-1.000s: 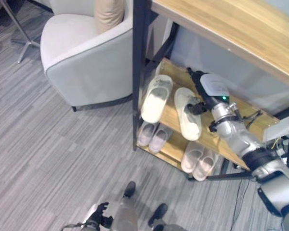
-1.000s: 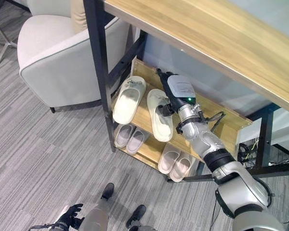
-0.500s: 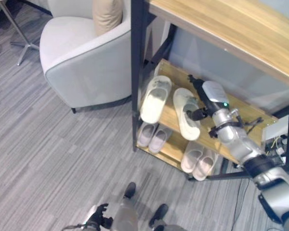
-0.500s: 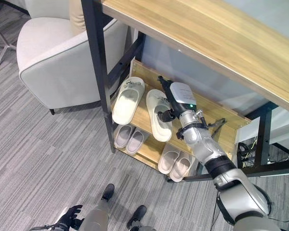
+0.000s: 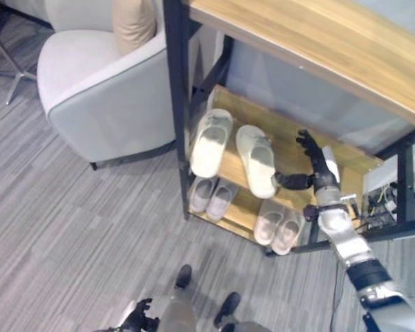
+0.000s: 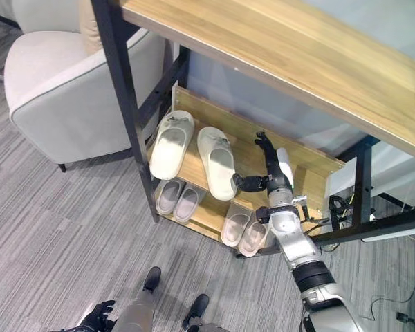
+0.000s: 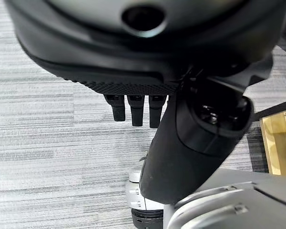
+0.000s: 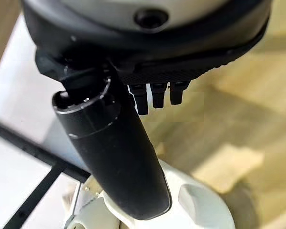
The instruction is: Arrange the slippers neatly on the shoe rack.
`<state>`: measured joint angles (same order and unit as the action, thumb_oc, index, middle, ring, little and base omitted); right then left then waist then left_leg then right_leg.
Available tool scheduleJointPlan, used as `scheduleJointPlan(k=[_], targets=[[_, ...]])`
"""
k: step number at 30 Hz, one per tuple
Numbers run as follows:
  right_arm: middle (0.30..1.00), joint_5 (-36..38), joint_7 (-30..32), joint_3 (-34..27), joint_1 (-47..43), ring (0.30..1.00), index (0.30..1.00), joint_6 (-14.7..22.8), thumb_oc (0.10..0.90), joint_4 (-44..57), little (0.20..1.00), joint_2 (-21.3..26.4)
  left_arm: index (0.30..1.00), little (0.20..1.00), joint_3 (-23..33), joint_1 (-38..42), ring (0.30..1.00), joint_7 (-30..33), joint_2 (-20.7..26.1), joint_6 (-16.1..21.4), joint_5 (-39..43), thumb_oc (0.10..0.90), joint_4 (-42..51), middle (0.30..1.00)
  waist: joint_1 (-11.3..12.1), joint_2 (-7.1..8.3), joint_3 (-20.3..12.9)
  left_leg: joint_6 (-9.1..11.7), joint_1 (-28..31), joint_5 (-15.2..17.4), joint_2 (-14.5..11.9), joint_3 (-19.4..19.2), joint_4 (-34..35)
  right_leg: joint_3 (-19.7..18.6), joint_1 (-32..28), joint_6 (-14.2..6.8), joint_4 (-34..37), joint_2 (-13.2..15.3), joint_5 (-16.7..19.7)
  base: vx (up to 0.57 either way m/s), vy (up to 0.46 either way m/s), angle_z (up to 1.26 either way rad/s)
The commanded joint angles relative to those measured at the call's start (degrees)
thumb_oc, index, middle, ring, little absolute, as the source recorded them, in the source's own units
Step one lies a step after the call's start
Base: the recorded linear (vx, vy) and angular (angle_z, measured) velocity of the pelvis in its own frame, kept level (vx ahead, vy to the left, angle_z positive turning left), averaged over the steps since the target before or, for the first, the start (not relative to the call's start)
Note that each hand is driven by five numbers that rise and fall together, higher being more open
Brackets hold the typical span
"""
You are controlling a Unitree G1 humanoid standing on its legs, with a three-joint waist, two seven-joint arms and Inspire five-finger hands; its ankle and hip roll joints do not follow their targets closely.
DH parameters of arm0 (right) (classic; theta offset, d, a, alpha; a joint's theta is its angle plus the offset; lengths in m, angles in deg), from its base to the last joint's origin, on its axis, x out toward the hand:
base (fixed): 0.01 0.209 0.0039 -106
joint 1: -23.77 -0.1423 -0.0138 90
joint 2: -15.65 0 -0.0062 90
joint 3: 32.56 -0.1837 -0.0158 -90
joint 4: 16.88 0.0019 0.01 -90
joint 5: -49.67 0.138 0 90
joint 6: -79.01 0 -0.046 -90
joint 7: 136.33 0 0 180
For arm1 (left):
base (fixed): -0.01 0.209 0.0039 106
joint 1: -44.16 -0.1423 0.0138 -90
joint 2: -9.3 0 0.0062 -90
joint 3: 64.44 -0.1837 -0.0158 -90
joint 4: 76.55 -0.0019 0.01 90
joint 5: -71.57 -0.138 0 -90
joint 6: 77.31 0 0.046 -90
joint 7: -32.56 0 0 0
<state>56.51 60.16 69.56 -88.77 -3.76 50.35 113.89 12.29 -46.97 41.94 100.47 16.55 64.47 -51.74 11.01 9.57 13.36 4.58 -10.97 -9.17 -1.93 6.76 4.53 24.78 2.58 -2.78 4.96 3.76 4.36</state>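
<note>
Grey striped carpet runs under a pale armchair (image 5: 104, 97) and up to the black-framed shoe rack (image 6: 301, 160), whose wooden shelves sit beneath a long wooden top. On the upper shelf, toward its left end, the two cream slippers (image 5: 234, 149) lie side by side — the left one (image 6: 171, 144) near the black post, the right one (image 6: 218, 161) with its heel reaching the shelf's front edge. Two smaller pairs (not mine to fuss with, I think) rest on the bottom shelf (image 5: 243, 207).

My right hand (image 6: 272, 169) hangs over the bare middle of the upper shelf, fingers straight and spread, thumb stuck out toward the right slipper's heel, holding nothing. My left hand (image 7: 133, 107) hangs low over the carpet, fingers relaxed and empty.

The risk, as I judge it — my thumb is very close to that heel. A careless sweep could catch it, twist the slipper out of line, or tip it off the front edge.
</note>
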Motion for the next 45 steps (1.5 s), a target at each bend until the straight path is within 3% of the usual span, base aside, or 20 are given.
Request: scheduleJointPlan(k=[1, 14, 25, 35, 45], targets=[[0.900, 6.9, 0.0, -3.1, -3.6, 0.900, 0.900, 6.2, 0.800, 1.9, 0.900, 0.4, 0.900, 0.900, -2.3, 1.8, 0.900, -1.0, -3.3, 1.6, 0.9, 0.800, -2.1, 0.900, -0.2, 0.55, -3.7, 0.3, 4.4, 8.0, -0.5, -4.3, 0.5, -1.4, 0.9, -4.8, -0.4, 2.4, -2.8, 0.00, 0.019, -0.06], [0.900, 15.5, 0.2, -1.3, -4.4, 0.900, 0.900, 6.0, 0.800, -0.1, 0.900, -6.5, 0.900, 0.900, -2.6, 2.1, 0.900, 0.4, -3.2, 0.8, 2.3, 0.800, -2.0, 0.900, 1.0, 0.73, -2.4, 0.2, 3.9, 7.8, -0.3, -3.9, 0.5, -0.9, 1.0, -4.7, -0.5, 2.4, -2.9, 0.00, 0.001, 0.00], [0.900, 17.5, 3.5, 0.1, -7.1, 0.900, 0.900, 6.5, 0.800, 0.4, 0.900, -12.3, 0.900, 0.900, -3.7, 2.7, 0.900, 2.4, -3.4, 0.4, 3.7, 0.800, -0.6, 0.900, 2.4, 0.39, -0.8, 0.2, 3.1, 7.4, -0.1, -3.2, 0.4, 0.0, 1.3, -4.5, -0.7, 2.5, -2.8, 0.00, -0.001, 0.03], [0.900, 16.0, 7.0, 1.4, -10.5, 0.900, 0.900, 6.9, 0.800, 2.3, 0.900, -16.4, 0.900, 0.900, -5.0, 3.5, 0.900, 4.5, -4.1, 0.0, 4.5, 0.800, 0.0, 0.900, 3.3, -0.26, 0.3, -0.1, 2.8, 7.3, 0.2, -2.9, 0.3, 0.4, 1.4, -4.4, -0.8, 2.8, -2.7, 0.00, 0.004, 0.02], [0.900, 12.8, 7.9, 1.8, -9.8, 0.900, 0.900, 6.1, 0.800, 5.4, 0.900, -16.1, 0.900, 0.900, -4.1, 4.0, 0.900, 5.8, -4.4, -0.3, 4.3, 0.800, -1.0, 0.900, 3.5, -0.80, 1.0, -0.2, 2.5, 7.2, 0.4, -2.9, 0.1, 1.0, 1.6, -4.5, -1.3, 3.2, -2.7, 0.00, 0.009, 0.03]])
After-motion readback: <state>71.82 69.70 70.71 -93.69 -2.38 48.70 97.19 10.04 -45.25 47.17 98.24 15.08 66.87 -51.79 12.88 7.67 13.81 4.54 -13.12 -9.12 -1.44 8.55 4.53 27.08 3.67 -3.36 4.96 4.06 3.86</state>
